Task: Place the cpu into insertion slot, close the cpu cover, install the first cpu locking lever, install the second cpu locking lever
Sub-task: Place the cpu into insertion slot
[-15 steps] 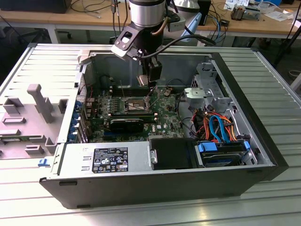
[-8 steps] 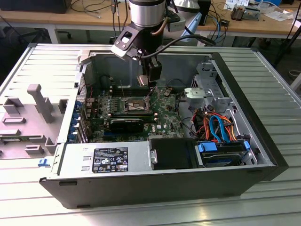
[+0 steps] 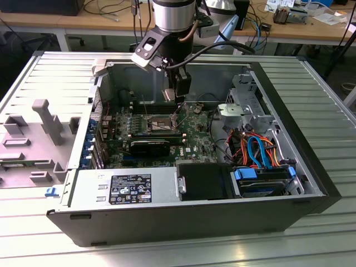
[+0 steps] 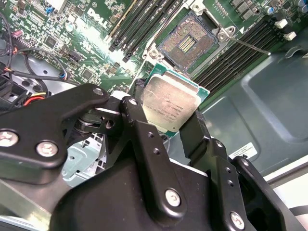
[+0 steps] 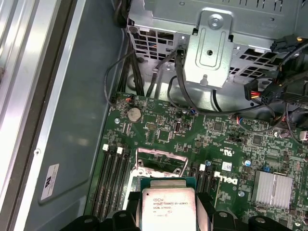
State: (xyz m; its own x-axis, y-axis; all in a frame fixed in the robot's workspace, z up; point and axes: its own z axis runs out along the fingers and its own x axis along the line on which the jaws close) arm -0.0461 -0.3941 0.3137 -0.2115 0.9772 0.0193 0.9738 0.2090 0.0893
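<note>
One cpu [image 4: 171, 103] sits clamped in my pincer [image 4: 168, 118], its dull silver top facing both wrist cameras and its green edge showing along the sides. My two black fingers [image 4: 139, 120] press on opposite edges of the chip, so the pincer is closed on it and nothing else. In the first wrist view the cpu [image 5: 167, 209] hangs above the green motherboard [image 5: 216, 144], clear of it and not yet seated.

The insertion slot [image 4: 189, 41] lies uncovered beyond the chip in the second wrist view, its dark centre bare inside the silver rim. A thin wire lever [image 4: 250, 46] runs out from one corner of the rim. Long black memory slots [image 4: 139, 24] flank the socket on both sides.

In the exterior view my pincer [image 3: 179, 105] hangs in the upper middle of the frame, inside the open computer case [image 3: 311, 183]. The insertion slot [image 3: 158, 122] is just below it and slightly toward the exterior view's left. A grey power supply [image 3: 125, 189] fills the lower left of the case, and orange and blue cables [image 3: 256, 147] bunch toward the exterior view's right. The case rests on a slatted metal table [image 3: 167, 250].

A perforated drive cage [image 5: 216, 43] stands past the board in the first wrist view, with a finned heat sink [image 5: 274, 187] and a coin battery [image 5: 134, 113] on the board.
</note>
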